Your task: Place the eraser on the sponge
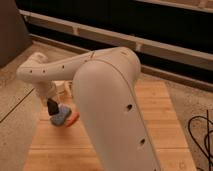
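- Pictured at the upper-left edge of the sponge [61,118]: the gripper [51,104], clamped shut, no gap showing between the fingers.
- Pinched there, by the look of it: the eraser [52,109], a short black block hanging upright. Lower end touching the sponge or clear of it; impossible to tell which.
- Judged a carrying grip: taken by the upper end, leaving the lower end free to meet the soft pad ahead of the fingers.
- Lying flat on the wooden table [165,125]: the blue-grey sponge itself, broad face up, a landing place wider than the block.
- Tucked along the sponge's right side, touching or just beside it: a thin orange-red stick [74,119], close enough to be nudged by a block tipping that way.
- Reaching in from the right of the sponge and bending down over it: the white arm [107,95], hiding much of the table on that side.
- Well to the right of the sponge, off the wood: loops of dark cable [202,137].
- Not resting on the sponge under its own weight, as far as can be judged, being held between the fingers; task therefore read as unfinished at this instant.
- Worth watching on release: an upright block on a yielding pad, near the edge rather than the middle, so liable to topple. Toward the sponge's middle, a good landing; away from it, a drop onto the wood.
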{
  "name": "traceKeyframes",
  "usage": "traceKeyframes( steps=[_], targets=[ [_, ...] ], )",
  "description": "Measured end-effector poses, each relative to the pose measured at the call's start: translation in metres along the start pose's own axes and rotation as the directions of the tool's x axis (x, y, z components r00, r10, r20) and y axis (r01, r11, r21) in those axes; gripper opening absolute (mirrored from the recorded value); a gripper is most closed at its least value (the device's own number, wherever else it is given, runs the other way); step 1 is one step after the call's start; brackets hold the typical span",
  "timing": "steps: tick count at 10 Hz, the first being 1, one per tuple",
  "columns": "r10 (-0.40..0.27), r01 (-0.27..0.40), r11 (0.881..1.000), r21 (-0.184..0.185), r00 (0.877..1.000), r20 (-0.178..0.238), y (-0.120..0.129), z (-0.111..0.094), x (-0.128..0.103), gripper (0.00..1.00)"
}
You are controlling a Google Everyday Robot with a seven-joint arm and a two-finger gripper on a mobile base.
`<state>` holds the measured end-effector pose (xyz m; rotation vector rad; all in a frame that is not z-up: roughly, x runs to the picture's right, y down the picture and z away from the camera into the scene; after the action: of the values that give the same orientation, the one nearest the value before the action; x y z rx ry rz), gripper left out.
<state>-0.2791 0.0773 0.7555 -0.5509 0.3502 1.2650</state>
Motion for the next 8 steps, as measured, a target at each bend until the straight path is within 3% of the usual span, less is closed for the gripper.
traceKeyframes(
  steps=[3,6,8],
  targets=[
    [0.026,-0.026,0.999,0.032,1.0,-0.003,-0.007,0.009,0.016,0.0],
    [0.07,-0.065,0.994,0.092,0.996,-0.049,-0.034,0.028,0.033,0.0],
    [0.099,-0.09,0.99,0.104,0.992,-0.076,-0.046,0.037,0.035,0.0]
  ],
)
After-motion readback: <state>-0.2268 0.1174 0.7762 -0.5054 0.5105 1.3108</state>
